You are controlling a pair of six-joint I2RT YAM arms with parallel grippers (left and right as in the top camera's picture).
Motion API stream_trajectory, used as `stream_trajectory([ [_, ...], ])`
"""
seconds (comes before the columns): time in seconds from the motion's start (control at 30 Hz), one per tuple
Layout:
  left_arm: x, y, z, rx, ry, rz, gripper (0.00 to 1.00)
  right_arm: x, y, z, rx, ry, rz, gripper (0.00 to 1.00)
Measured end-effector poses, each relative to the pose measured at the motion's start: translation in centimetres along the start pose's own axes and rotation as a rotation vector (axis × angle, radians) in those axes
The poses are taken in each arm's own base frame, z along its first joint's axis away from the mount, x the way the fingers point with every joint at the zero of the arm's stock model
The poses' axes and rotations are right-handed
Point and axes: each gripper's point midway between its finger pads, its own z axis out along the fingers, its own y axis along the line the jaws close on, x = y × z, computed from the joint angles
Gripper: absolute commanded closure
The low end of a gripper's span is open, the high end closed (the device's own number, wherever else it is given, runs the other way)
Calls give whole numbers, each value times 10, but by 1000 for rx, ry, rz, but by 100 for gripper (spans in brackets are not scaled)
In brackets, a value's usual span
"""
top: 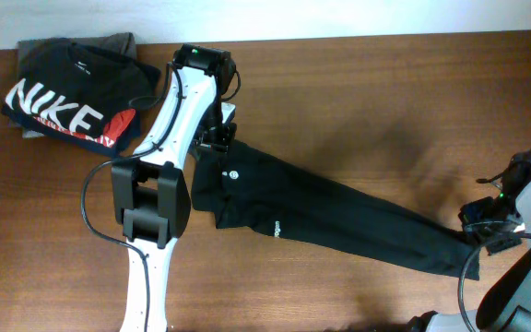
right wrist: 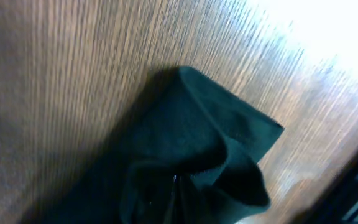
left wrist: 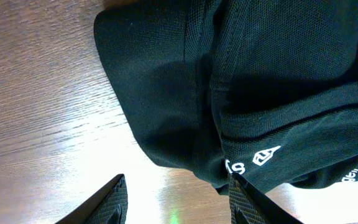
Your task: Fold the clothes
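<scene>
The clothes (top: 321, 207), a black garment, lie stretched in a long diagonal band from the table's upper middle down to the right. A small white round tag (top: 231, 173) and a tiny white print (top: 276, 228) show near the upper end. My left gripper (top: 218, 136) hovers at that upper end, open. In the left wrist view the left gripper (left wrist: 176, 208) has bare wood between its fingers, and the cloth's (left wrist: 229, 81) edge just reaches the right finger (left wrist: 247, 205). My right gripper (top: 480, 231) is shut on the lower right end; the right wrist view shows the right gripper (right wrist: 176, 193) pinching bunched fabric (right wrist: 197, 124).
A black T-shirt with white NIKE lettering (top: 63, 101) lies folded on a pile at the far left, with a grey garment (top: 123, 41) under it. The wooden table (top: 358, 92) runs to a pale wall at the back. The left arm's cables loop at the left.
</scene>
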Motion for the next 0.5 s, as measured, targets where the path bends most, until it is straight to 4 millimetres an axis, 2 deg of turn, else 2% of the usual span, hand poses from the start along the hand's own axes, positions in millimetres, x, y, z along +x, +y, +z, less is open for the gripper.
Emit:
stream_trajectory([
  [0.07,0,0,0,0,0,0,47,2,1,2,-6,6,-1,85],
  [0.17,-1,0,0,0,-3,0,48,0,4,5,-23,-2,0,84],
  [0.23,-1,0,0,0,-3,0,48,-2,7,6,-36,-12,2,96],
  [0.5,-1,0,0,0,-4,0,48,-17,20,4,-92,-71,13,96],
])
